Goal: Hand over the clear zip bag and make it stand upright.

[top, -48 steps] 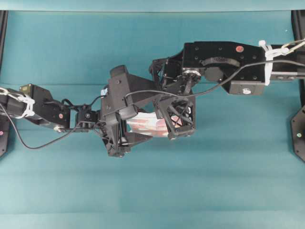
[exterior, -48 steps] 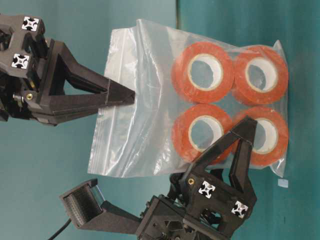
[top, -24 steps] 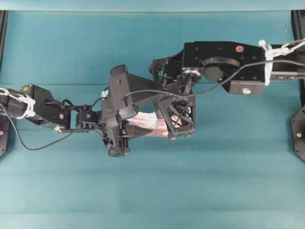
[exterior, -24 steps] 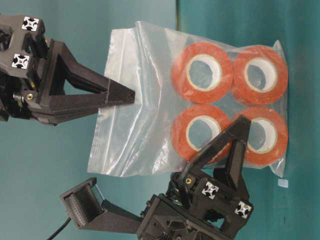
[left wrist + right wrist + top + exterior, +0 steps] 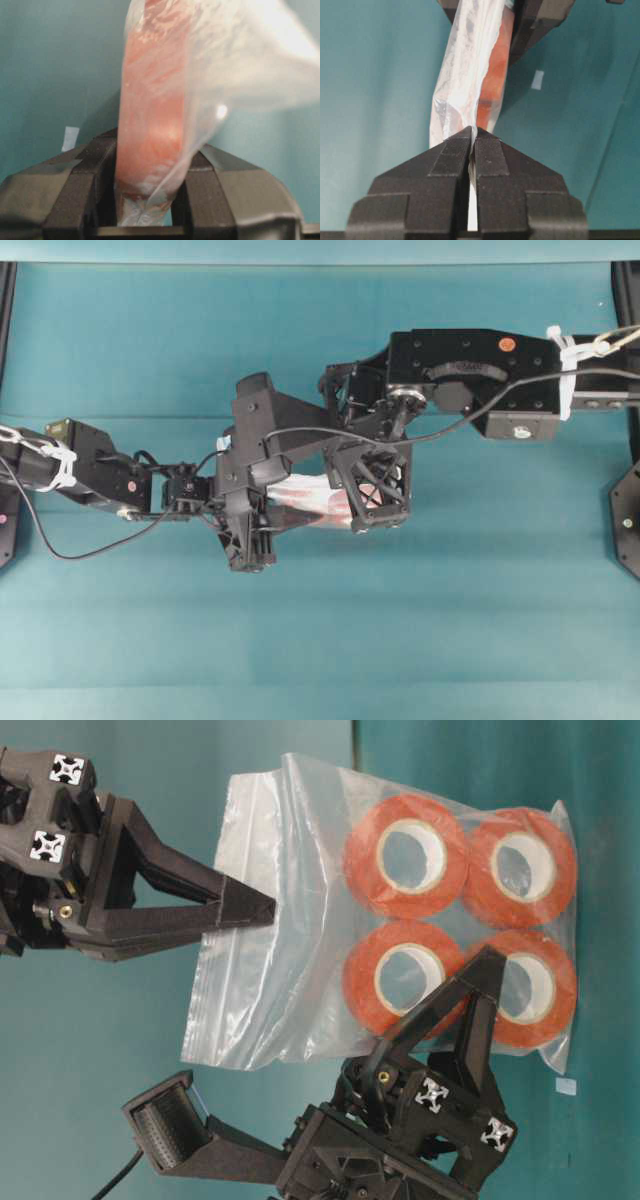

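Two grippers pinch the clear zip bag (image 5: 380, 910) mid-handover: right gripper (image 5: 262, 910) clamps the empty end, left gripper (image 5: 478, 982) clamps the rolls. Next, the right probably releases.

a teal table (image 5: 480, 590) stretches under everything. one small pale scrap of tape (image 5: 566, 1087) lies flat on the table; the wrist views show the scrap too.

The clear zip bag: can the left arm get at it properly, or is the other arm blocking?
Yes, it seems so. The left gripper already has its fingers closed around the tape-roll end of the clear zip bag, while the right gripper pinches the empty end, well apart.
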Robot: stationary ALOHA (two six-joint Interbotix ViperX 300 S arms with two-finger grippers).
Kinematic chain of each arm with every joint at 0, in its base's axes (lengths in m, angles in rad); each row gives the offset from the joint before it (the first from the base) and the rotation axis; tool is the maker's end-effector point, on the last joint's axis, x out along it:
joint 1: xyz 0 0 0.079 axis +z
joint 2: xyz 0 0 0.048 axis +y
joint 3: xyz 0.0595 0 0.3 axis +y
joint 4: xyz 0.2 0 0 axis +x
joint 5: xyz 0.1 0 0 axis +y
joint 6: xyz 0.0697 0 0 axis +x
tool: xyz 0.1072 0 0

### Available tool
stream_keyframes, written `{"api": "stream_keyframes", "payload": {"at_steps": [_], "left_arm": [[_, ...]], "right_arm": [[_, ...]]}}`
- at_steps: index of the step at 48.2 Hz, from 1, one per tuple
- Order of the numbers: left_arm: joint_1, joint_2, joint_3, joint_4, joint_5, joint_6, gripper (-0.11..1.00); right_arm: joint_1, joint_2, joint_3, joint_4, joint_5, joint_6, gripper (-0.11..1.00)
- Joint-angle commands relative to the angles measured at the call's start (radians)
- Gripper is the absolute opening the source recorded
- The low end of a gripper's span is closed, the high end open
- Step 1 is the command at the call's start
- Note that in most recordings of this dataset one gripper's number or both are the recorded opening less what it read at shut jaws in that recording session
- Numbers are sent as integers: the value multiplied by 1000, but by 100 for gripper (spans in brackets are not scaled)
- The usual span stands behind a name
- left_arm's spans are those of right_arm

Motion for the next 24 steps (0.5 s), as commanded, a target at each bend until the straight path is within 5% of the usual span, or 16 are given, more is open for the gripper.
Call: {"api": "stream_keyframes", "payload": {"at_steps": [1, 12, 24], "left_arm": [[-5, -3, -8, 3, -2, 2, 24], [-9, -3, -9, 2, -2, 2, 24], [-9, -3, -6, 2, -2, 2, 24]], "right_arm": [[3, -26, -8, 0, 0, 46, 1], [6, -37, -8, 5, 20, 126, 7], [8, -52, -14, 3, 2, 187, 73]]}}
